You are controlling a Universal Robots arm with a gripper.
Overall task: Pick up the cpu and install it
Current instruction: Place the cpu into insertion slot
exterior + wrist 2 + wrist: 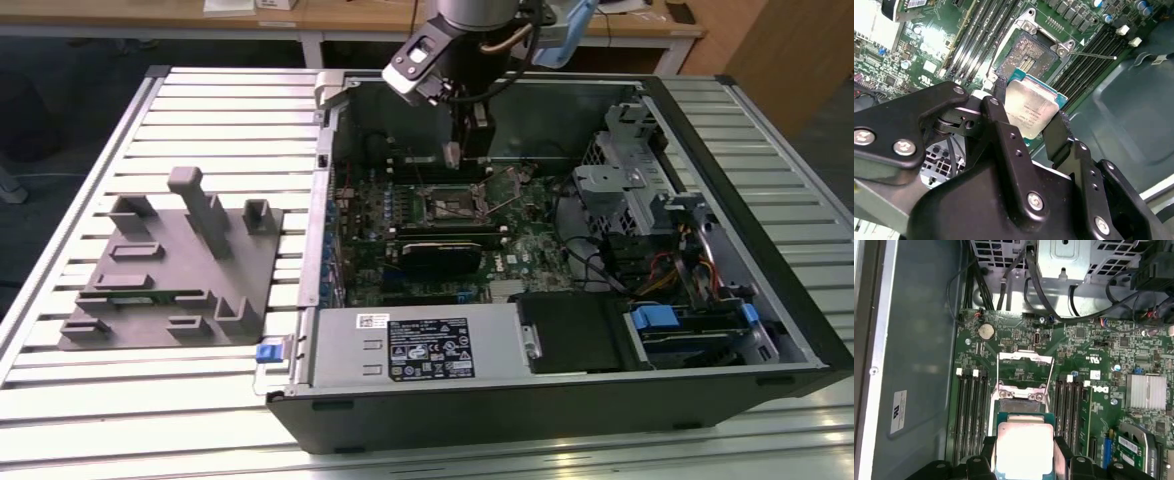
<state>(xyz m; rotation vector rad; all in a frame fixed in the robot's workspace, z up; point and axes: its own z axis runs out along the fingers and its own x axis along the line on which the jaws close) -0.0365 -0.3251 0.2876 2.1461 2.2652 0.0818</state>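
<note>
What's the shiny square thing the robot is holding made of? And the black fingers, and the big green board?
The small square silver-topped cpu looks like pale brushed metal, since it glints, over a thin green base. The black fingers look matt, maybe painted metal or hard plastic; I can't tell which. The big green circuit board looks like glossy coated fibreglass with soldered metal parts.

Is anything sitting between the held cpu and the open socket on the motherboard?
Nothing visible does. The hand grips the cpu by two edges near the socket, whose frame is swung open; the space between looks clear in both wrist views.
</note>
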